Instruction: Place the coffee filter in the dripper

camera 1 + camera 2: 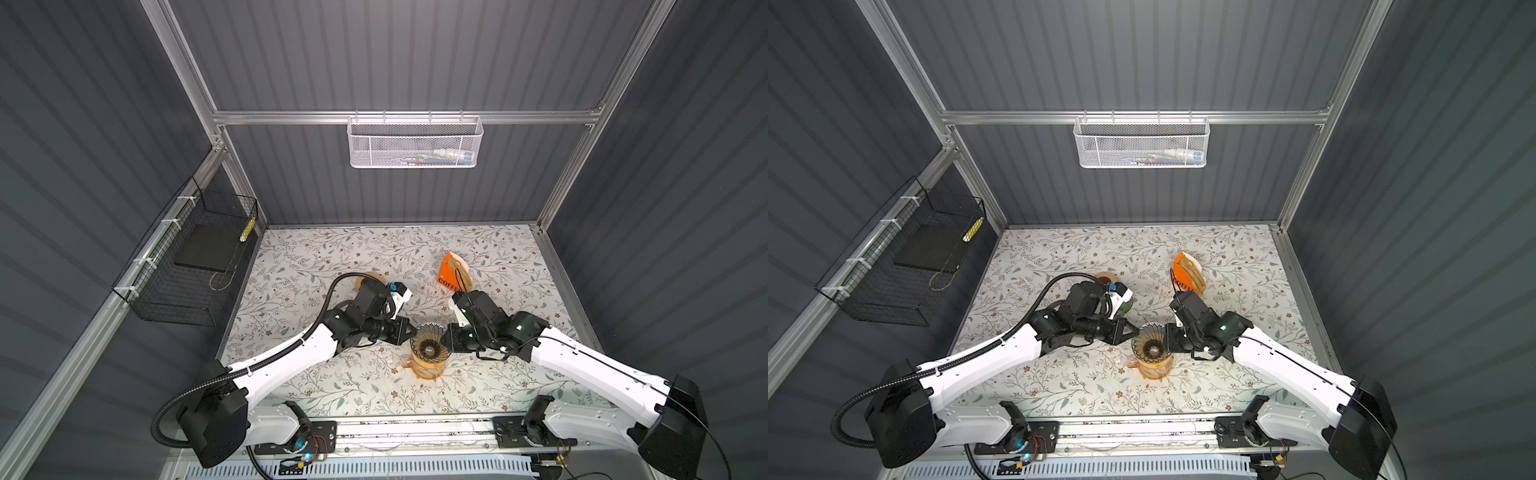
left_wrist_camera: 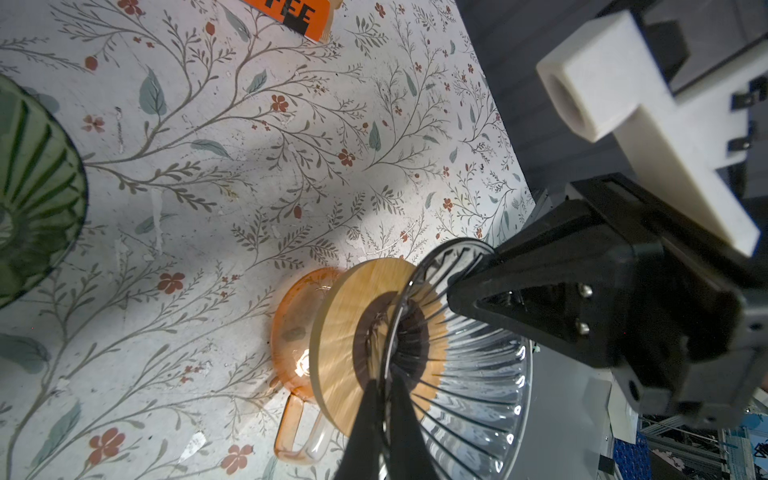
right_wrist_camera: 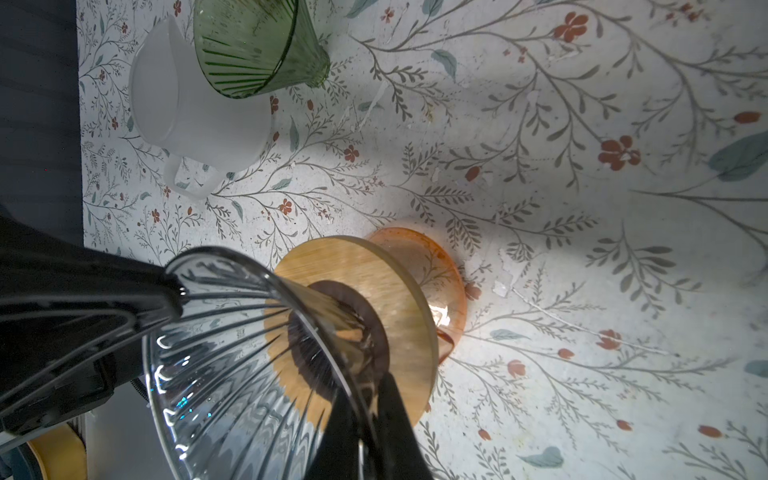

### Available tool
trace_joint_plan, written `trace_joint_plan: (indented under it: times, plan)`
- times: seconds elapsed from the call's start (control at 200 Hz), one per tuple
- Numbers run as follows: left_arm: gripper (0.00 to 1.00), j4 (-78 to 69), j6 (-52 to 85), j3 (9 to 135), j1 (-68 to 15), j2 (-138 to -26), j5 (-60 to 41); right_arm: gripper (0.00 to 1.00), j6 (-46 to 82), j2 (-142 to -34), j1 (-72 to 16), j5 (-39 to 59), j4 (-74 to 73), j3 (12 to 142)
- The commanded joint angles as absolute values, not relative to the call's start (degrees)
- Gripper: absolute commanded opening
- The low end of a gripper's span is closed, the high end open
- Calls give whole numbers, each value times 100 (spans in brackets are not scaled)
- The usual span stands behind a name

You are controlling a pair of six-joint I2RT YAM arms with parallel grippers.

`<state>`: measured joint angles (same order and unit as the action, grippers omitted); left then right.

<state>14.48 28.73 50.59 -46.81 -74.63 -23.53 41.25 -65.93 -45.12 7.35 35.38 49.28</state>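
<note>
Two arms are seen over the flowered desk (image 1: 311,257), each ending in one pincer. Two drippers are counted: one clear dripper (image 1: 428,345) and one green dripper (image 3: 253,45). One amber cup (image 1: 428,372), one frosted mug (image 3: 187,116) and one orange sleeve (image 1: 449,274) of coffee filters (image 1: 464,266) are also seen (the filters are stacked too tightly to be counted).

The left pincer (image 1: 412,331) is clenched on the clear dripper's rim at one side. The right pincer (image 1: 446,334) is clenched on the rim at the opposite side. In each wrist view the glass wall is nipped between two black fingers (image 2: 361,436).

The coffee filters are held in the sleeve, which is stood on the desk beyond the right arm's wrist, apart from the clear dripper. The sleeve's long axis is laid roughly from the near edge toward the back wall, and the sleeve is tilted. Its lettered orange face is turned toward the left arm's side, and the filters are exposed on the other side. They are seen as tan paper with rounded edges.

The clear dripper is set mouth upward on a round wooden collar (image 2: 345,328) over the amber cup. Its glass is ribbed.
</note>
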Motion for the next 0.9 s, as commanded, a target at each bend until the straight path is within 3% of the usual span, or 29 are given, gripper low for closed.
trace_joint_plan:
  times: [0.0, 0.39, 0.896]
  plan:
    - [5, 2031, 2575, 5004, -4894, -7682, -2522, 0, 3797, -6943, -4535, 235, 3917, 4767]
    - [5, 2030, 2584, 5202, -4887, -7604, -2544, 0, 3762, -6934, -4535, 264, 3984, 4974]
    - [8, 1996, 2597, 5312, -4896, -7655, -2661, 10, 3736, -6838, -4535, 198, 4122, 5114]
